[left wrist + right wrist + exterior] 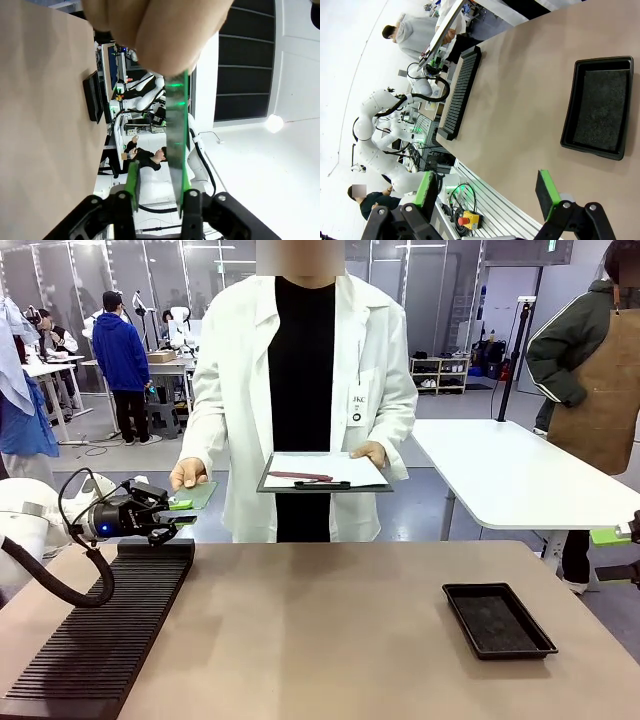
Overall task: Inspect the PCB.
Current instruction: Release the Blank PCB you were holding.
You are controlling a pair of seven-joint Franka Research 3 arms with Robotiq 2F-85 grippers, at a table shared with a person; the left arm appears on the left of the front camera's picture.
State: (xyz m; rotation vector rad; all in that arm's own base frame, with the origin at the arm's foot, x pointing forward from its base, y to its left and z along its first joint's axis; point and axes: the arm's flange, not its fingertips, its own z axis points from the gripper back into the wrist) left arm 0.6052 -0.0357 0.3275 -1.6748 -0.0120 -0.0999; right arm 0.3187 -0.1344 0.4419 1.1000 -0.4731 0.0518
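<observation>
Bright, even indoor light from overhead; faint soft shadows on the table [330, 620]; in the left wrist view a hand [150, 30] close to the lens blurs and a round lamp [274, 123] flares white; both wrist views curve at the edges.

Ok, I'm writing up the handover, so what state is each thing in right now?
PCB: pinched at one end by the person's hand, other end between the left gripper's pads.
left gripper: open, a gap showing between one pad and the PCB.
right gripper: open, nothing between its pads.
clipboard: held level in the person's other hand.
tray: lying flat on the table.
</observation>
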